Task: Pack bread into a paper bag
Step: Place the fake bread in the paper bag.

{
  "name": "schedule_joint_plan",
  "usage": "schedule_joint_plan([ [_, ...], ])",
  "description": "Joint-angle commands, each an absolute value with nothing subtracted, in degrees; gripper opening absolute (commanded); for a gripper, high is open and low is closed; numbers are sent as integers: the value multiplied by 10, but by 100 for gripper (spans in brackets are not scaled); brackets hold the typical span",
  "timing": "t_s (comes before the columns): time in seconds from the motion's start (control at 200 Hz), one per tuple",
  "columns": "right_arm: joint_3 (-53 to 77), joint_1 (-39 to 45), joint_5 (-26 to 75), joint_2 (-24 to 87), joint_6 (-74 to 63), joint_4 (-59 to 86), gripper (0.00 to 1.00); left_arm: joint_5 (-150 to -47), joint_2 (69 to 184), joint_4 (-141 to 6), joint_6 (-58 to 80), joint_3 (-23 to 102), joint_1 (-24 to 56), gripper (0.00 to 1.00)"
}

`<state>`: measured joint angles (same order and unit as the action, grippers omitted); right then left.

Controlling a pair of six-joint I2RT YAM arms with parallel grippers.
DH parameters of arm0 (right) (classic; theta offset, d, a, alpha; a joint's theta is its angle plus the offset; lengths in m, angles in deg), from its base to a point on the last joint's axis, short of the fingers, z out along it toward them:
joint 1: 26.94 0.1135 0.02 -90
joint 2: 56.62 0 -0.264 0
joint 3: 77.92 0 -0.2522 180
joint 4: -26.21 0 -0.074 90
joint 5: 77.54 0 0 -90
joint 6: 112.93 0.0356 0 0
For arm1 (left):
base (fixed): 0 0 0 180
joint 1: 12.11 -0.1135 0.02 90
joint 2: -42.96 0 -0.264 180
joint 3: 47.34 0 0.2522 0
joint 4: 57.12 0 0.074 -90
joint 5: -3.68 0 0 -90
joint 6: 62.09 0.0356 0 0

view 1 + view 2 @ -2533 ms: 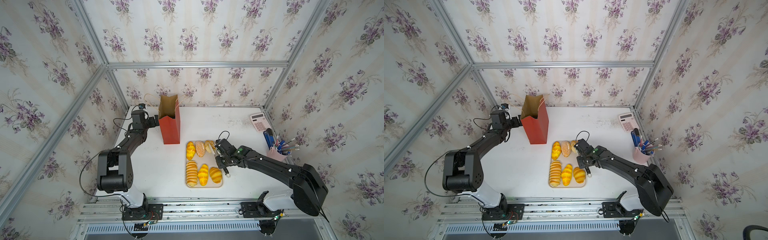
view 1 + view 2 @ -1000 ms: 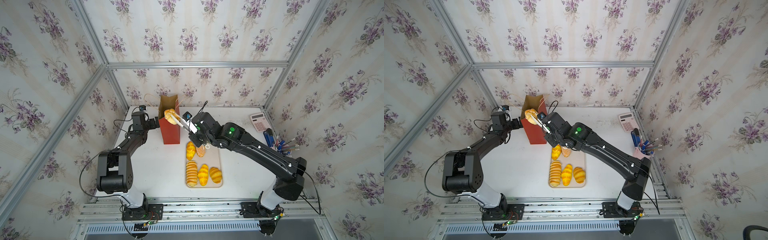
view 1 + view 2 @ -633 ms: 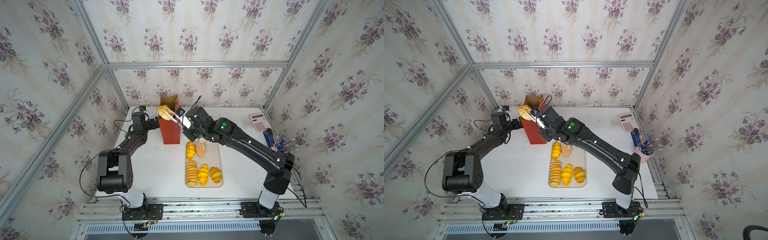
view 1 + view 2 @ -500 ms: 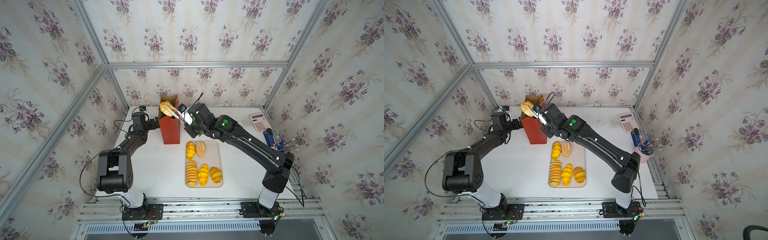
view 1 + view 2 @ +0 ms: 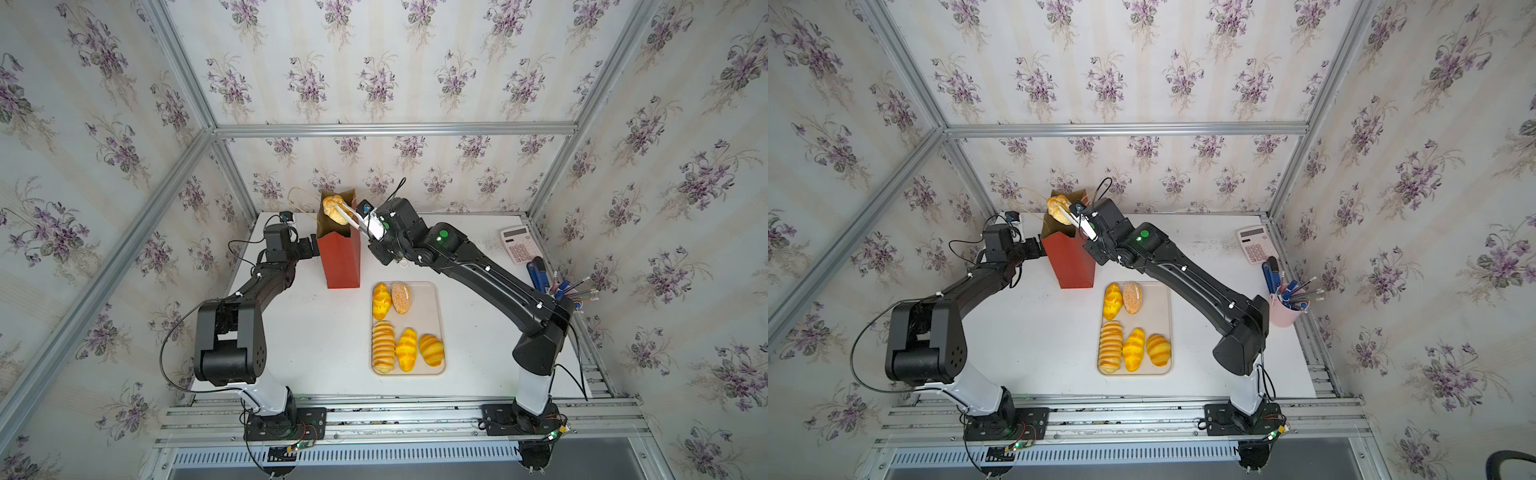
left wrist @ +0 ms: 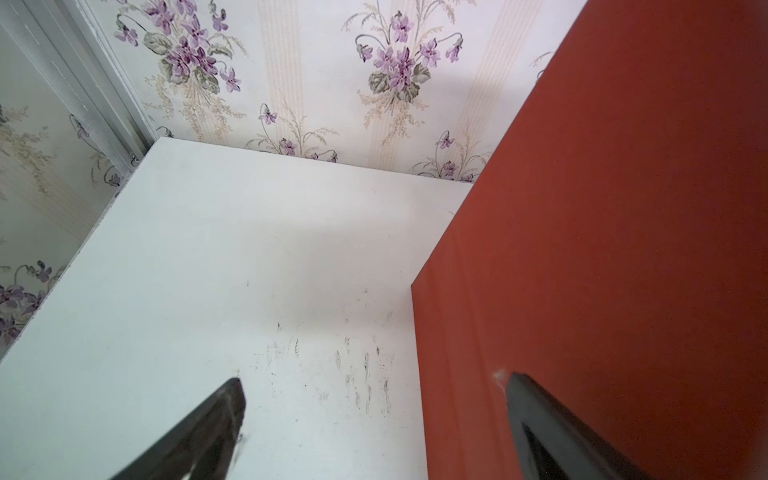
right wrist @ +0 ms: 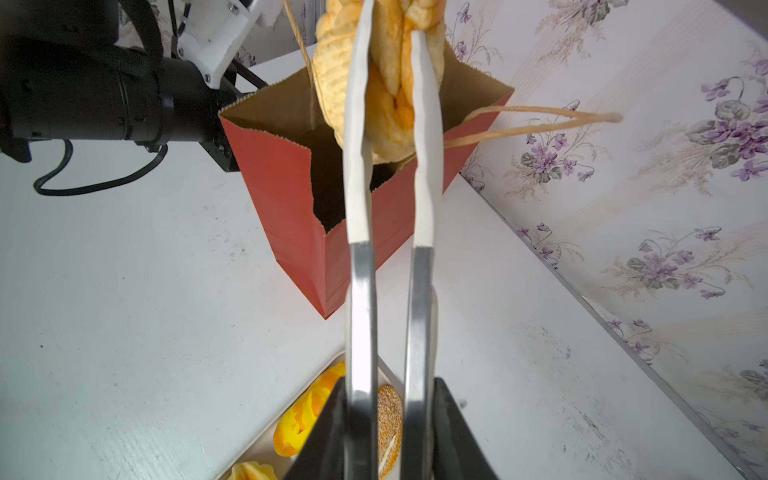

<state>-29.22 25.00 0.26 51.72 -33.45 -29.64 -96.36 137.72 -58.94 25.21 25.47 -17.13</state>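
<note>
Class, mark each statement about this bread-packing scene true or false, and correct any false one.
1. The right gripper holds the knot roll above the paper bag's open top. True.
2. The speckled bun lies on the tray beside a yellow roll. True.
3. Six loaves lie on the tray. False: five loaves lie there.
4. The paper bag lies flat. False: it stands upright on the table.
</note>
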Motion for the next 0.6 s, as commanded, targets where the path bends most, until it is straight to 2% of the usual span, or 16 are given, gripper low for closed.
schedule_joint_plan([
  [0.0,-302,244,9,527,-341,-271,28,-969,1379,-576,255,256,-171,100],
  [0.18,-305,244,14,530,-339,-273,29,-970,1381,-576,255,258,-171,100],
  [0.595,-303,244,7,528,-333,-282,36,-971,1382,-577,255,258,-172,100],
])
